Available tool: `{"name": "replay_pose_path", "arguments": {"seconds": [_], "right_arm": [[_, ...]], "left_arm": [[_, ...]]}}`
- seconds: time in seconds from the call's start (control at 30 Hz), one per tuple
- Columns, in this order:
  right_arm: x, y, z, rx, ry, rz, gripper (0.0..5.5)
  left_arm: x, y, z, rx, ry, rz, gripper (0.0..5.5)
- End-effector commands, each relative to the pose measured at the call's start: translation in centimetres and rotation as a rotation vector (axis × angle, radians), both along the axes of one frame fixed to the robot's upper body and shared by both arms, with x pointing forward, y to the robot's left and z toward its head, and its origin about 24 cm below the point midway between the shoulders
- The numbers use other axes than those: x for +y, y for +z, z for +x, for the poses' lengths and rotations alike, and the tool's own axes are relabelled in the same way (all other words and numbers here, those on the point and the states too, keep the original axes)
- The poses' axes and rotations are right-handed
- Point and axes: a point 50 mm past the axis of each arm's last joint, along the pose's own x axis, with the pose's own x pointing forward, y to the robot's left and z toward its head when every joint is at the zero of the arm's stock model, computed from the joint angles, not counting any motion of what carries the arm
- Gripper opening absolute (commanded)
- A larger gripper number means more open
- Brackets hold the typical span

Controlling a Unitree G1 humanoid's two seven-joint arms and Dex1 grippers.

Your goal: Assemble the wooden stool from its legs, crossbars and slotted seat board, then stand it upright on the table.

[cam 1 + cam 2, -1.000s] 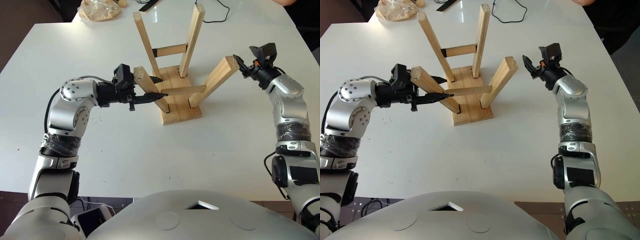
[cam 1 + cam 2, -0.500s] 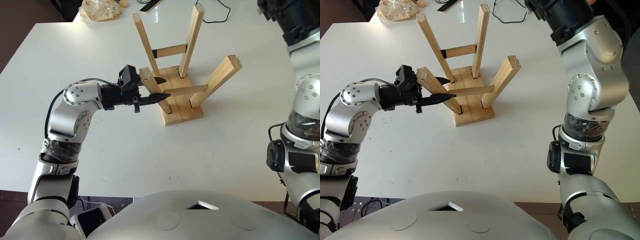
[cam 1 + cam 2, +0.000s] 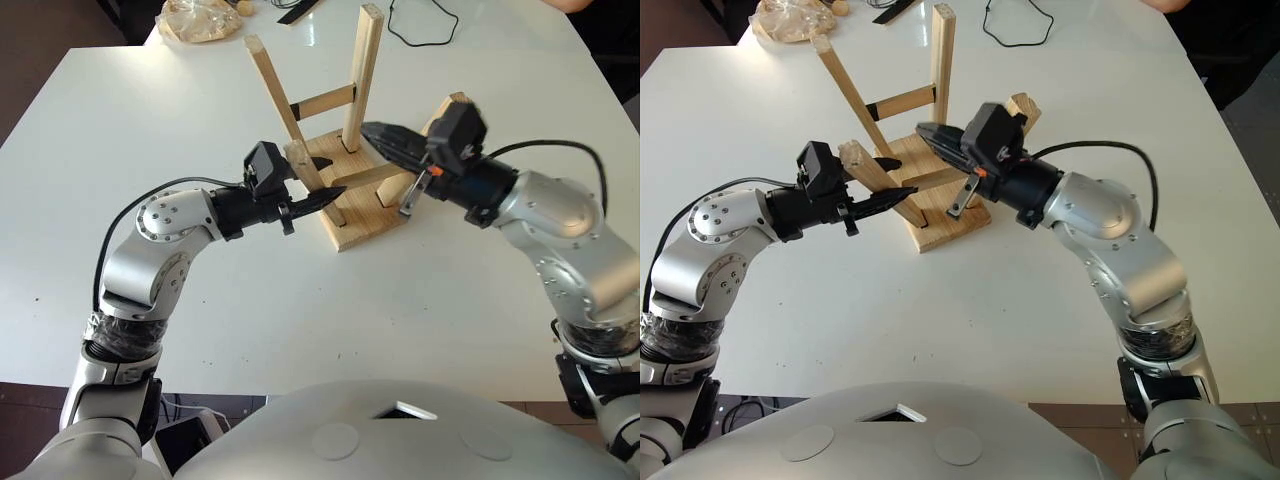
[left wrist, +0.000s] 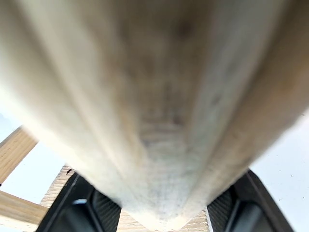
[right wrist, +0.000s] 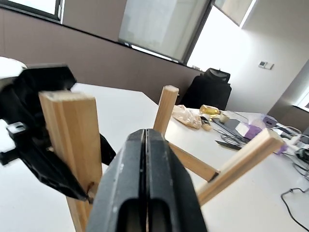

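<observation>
r gripper (image 5: 146,140) pressed together, clear in wrist cam; l gripper (image 3: 320,190) pinches stool leg (image 3: 300,160).

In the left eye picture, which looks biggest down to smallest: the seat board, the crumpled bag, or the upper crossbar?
1. seat board, though partly covered.
2. crumpled bag; it is cut off by the edge and farther away, so this is unsure.
3. upper crossbar.

Your right gripper (image 3: 376,133), which was out past the right side of the stool (image 3: 352,222) a second ago, swings up and now comes in low over it, fingers pressed together. Your left gripper (image 3: 314,199) pushes in a little, clamped on the near-left leg (image 3: 302,168). The stool's far legs (image 3: 362,70) now lean further to the left.
</observation>
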Motion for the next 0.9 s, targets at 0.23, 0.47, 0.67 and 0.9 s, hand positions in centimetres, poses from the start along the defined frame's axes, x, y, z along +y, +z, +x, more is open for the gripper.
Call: {"name": "replay_pose_path", "arguments": {"seconds": [0.23, 0.47, 0.67, 0.9], "right_arm": [[0.7, -5.1, 0.5, 0.068, -0.023, -0.167, 0.00], [0.5, -1.2, 1.5, -0.018, -0.058, 0.033, 0.00], [-2.0, 2.9, 2.6, -0.086, -0.088, 0.132, 0.00], [-1.3, -3.6, 1.2, 0.008, -0.051, -0.160, 0.00]], "left_arm": [[-0.7, -2.0, 0.2, 0.126, 0.001, 0.090, 2.04], [-1.2, -2.2, 0.3, 0.137, -0.048, 0.199, 2.04], [-1.0, -2.3, 0.9, 0.156, -0.058, 0.276, 2.04], [-0.5, -2.5, 1.2, 0.175, -0.016, 0.273, 2.04]]}}
